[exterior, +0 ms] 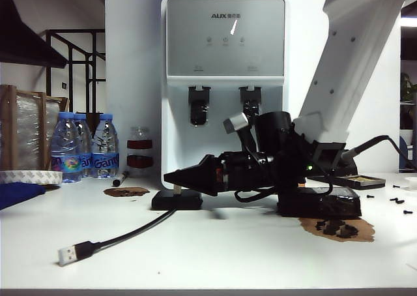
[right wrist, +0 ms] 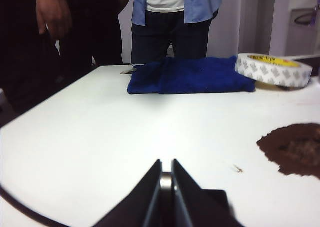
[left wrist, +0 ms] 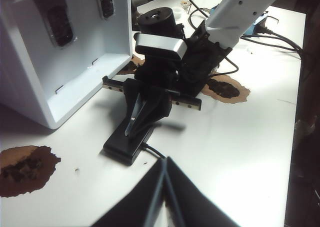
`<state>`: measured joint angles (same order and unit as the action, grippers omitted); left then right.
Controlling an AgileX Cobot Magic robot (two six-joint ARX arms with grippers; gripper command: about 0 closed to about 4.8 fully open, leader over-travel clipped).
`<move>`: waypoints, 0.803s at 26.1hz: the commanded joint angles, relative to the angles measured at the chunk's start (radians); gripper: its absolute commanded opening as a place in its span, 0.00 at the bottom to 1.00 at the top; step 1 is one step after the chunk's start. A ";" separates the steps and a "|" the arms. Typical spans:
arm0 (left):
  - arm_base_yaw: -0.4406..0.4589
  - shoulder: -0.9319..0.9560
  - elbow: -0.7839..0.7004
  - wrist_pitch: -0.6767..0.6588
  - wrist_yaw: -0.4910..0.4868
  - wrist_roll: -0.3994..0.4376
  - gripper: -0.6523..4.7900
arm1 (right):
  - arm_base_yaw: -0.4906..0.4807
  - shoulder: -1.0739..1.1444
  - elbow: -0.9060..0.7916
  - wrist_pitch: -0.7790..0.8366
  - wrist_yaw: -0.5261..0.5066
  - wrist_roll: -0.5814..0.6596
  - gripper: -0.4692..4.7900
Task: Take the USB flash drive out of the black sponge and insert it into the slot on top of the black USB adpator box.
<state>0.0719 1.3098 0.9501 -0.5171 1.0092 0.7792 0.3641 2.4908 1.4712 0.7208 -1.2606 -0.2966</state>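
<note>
The black USB adpator box (exterior: 176,201) lies flat in front of the water dispenser, and its cable ends in a silver plug (exterior: 68,254). My right gripper (exterior: 172,177) reaches across to just above the box, shut on the USB flash drive (exterior: 177,190), a small silvery stick pointing down at the box's top. In the left wrist view the drive (left wrist: 132,125) meets the box (left wrist: 125,144) between the right gripper's fingers; whether it sits in the slot I cannot tell. The black sponge (exterior: 322,205) lies at the right, partly behind the arm. My left gripper (left wrist: 165,160) hovers shut, high over the table, away from the box.
A water dispenser (exterior: 225,81) stands right behind the box. Water bottles (exterior: 85,146) and a tape roll (right wrist: 272,68) with a blue cloth (right wrist: 190,76) are at the left. Brown stains (exterior: 339,229) and loose screws (exterior: 394,201) mark the table. People stand at the table's far end (right wrist: 170,17).
</note>
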 commanded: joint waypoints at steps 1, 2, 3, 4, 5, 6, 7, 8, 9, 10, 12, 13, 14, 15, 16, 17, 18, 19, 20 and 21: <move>0.000 -0.001 0.003 0.000 0.008 0.008 0.11 | -0.001 0.005 -0.007 -0.052 0.049 -0.045 0.08; 0.000 -0.001 0.003 0.001 0.008 0.008 0.11 | -0.001 0.005 -0.007 -0.054 0.049 -0.047 0.08; 0.000 -0.001 0.003 0.001 0.008 0.008 0.11 | 0.000 0.006 -0.008 -0.054 0.051 -0.058 0.08; 0.000 -0.001 0.003 0.001 0.008 0.008 0.11 | 0.000 0.006 -0.008 -0.056 0.053 -0.067 0.08; 0.000 -0.001 0.003 0.000 0.008 0.008 0.11 | 0.000 0.006 -0.008 -0.059 0.055 -0.067 0.08; 0.000 -0.001 0.003 0.000 0.008 0.008 0.11 | 0.000 0.006 -0.008 -0.062 0.057 -0.067 0.08; 0.000 -0.001 0.003 0.000 0.009 0.008 0.11 | 0.000 0.006 -0.008 -0.067 0.057 -0.067 0.08; 0.000 -0.001 0.003 0.001 0.009 0.008 0.11 | 0.000 0.006 -0.008 -0.080 0.062 -0.069 0.08; 0.000 -0.001 0.003 0.001 0.009 0.008 0.11 | 0.000 0.006 -0.008 -0.092 0.074 -0.077 0.08; 0.000 -0.001 0.002 0.001 0.009 0.008 0.11 | 0.000 0.006 -0.008 -0.111 0.087 -0.093 0.08; 0.000 -0.001 0.002 0.001 0.009 0.008 0.11 | 0.000 0.006 -0.008 -0.165 0.094 -0.127 0.08; 0.000 -0.001 0.002 0.001 0.009 0.008 0.11 | 0.000 0.006 -0.008 -0.167 0.089 -0.122 0.08; 0.000 -0.001 0.002 0.001 0.009 0.008 0.11 | 0.000 0.003 -0.008 -0.182 0.092 -0.125 0.08; 0.000 -0.001 0.002 0.001 0.009 0.008 0.11 | 0.000 -0.001 -0.008 -0.190 0.096 -0.124 0.08; 0.000 -0.001 0.002 0.001 0.009 0.008 0.11 | 0.000 -0.003 -0.008 -0.196 0.110 -0.123 0.08; 0.000 -0.001 0.002 0.001 0.008 0.008 0.11 | 0.000 -0.009 -0.008 -0.213 0.145 -0.126 0.08; 0.000 -0.001 0.002 0.001 0.009 0.008 0.11 | 0.000 -0.013 -0.008 -0.224 0.164 -0.129 0.08; 0.000 -0.001 0.002 0.001 0.009 0.008 0.11 | 0.000 -0.016 -0.007 -0.233 0.169 -0.147 0.08; 0.000 -0.001 0.002 0.001 0.009 0.008 0.11 | 0.000 -0.019 -0.007 -0.234 0.170 -0.167 0.08; 0.000 -0.001 0.002 0.001 0.009 0.008 0.11 | 0.000 -0.022 -0.007 -0.233 0.179 -0.185 0.08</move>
<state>0.0719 1.3094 0.9501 -0.5171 1.0096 0.7792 0.3668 2.4603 1.4708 0.5488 -1.1522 -0.4320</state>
